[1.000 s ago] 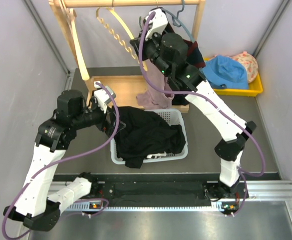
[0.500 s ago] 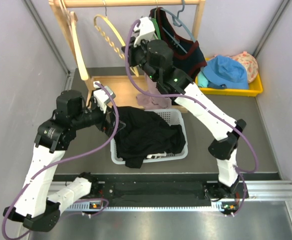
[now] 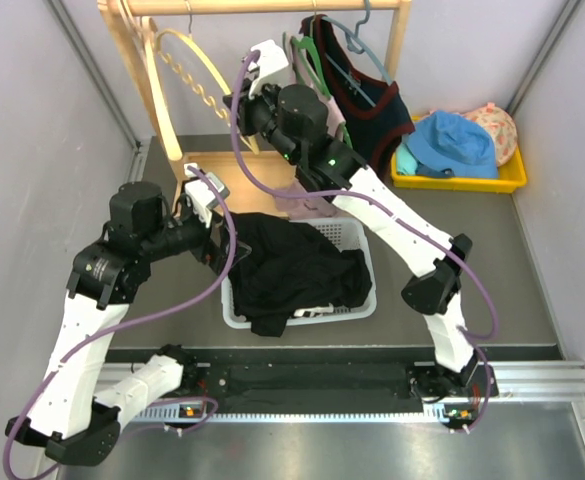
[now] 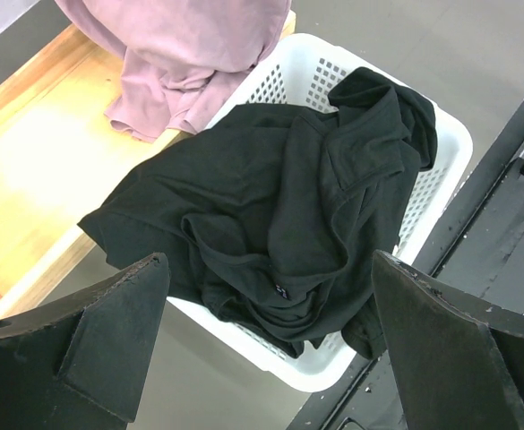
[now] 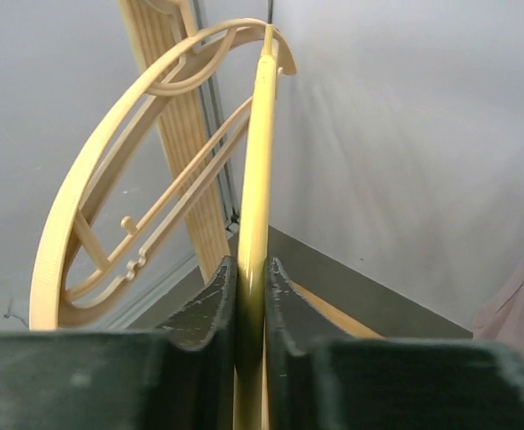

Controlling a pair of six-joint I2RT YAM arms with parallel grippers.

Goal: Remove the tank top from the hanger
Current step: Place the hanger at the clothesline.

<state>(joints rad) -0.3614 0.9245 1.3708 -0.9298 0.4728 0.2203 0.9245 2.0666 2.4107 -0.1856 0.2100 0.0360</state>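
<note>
Right hand [image 5: 248, 279] clamped on yellow hanger [image 5: 260, 134]; left hand [image 4: 268, 260] apart over black garment [image 4: 270, 179]

Pale grey walls [image 3: 32, 120], dark grey floor [image 3: 532, 280], wooden clothes rack [image 3: 272, 6] at back, alu rail [image 3: 562, 375] nr front
</note>
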